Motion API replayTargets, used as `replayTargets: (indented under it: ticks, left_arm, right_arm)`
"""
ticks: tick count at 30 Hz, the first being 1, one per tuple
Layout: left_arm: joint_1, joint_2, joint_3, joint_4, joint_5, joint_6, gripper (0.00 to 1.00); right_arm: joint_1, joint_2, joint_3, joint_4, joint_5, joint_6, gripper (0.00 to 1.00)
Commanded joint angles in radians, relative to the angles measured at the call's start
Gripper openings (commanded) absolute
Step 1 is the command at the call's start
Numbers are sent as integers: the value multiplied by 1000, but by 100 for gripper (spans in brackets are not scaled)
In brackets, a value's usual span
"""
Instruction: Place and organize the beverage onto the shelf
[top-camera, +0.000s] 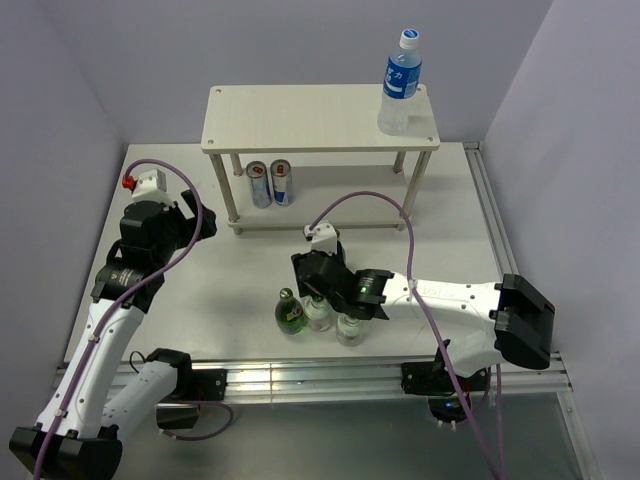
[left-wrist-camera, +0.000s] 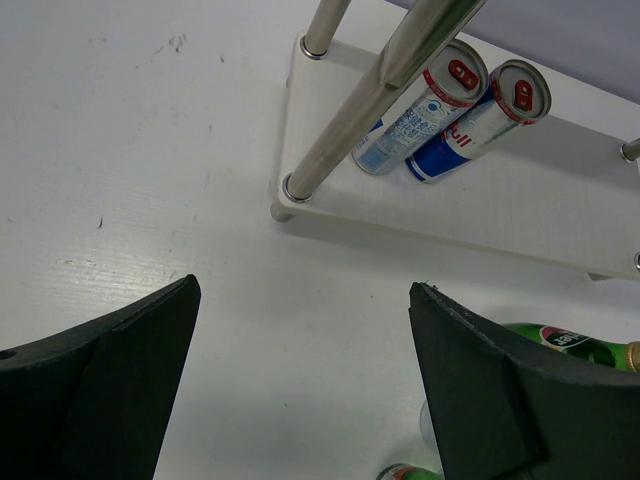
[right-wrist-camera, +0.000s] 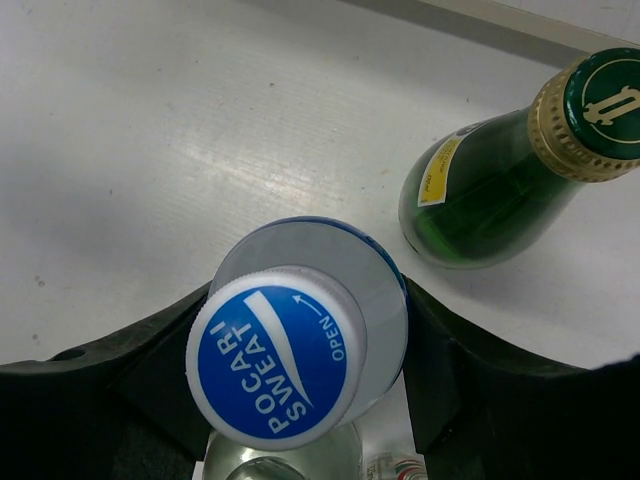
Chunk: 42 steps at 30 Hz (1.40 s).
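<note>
The right hand (right-wrist-camera: 309, 288) clasps a Pocari Sweat bottle (right-wrist-camera: 275, 355) at its shoulder, with fingers (right-wrist-camera: 130, 370) against both sides, on the white desk (top-camera: 220, 300) in front of the shelf (top-camera: 300, 120). A green glass bottle (right-wrist-camera: 480, 200) stands just beside it, and a clear bottle (top-camera: 350, 328) stands near its other side. The left hand (left-wrist-camera: 300, 290) hangs wide apart and empty near the shelf's left legs. Two cans (top-camera: 282, 183) stand touching on the lower tier. A blue-labelled bottle (top-camera: 400, 85) stands upright at the right end of the top board.
</note>
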Motion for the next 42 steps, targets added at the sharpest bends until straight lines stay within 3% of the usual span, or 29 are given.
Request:
replayTargets:
  ticks: [1, 14, 19, 23, 28, 30, 33, 37, 42]
  left_arm:
    - [5, -13, 16, 18, 1, 18, 92]
    - [5, -19, 14, 18, -5, 18, 92]
    - [5, -18, 16, 18, -6, 18, 92]
    - [5, -19, 16, 16, -11, 16, 92]
    - [8, -19, 17, 13, -8, 18, 92]
    - [10, -19, 16, 15, -8, 18, 92]
    - [11, -21, 16, 16, -8, 16, 92]
    - [11, -19, 14, 18, -5, 16, 92]
    - [11, -18, 14, 18, 3, 16, 92]
  right_arm:
    - [12, -59, 46, 6, 69, 10, 34]
    - [21, -137, 282, -125, 116, -93, 30]
    - [19, -119, 458, -210, 140, -160, 27]
    - [13, -76, 708, -319, 161, -260, 28]
    - [-31, 97, 1237, -532, 206, -407, 28]
    - [-85, 177, 1468, -583, 185, -431, 28]
    - [-180, 228, 1628, -610, 146, -467, 29]
    - [-287, 194, 1557, -538, 91, -474, 27]
    - [-437, 249, 1606, -541, -21, -457, 26]
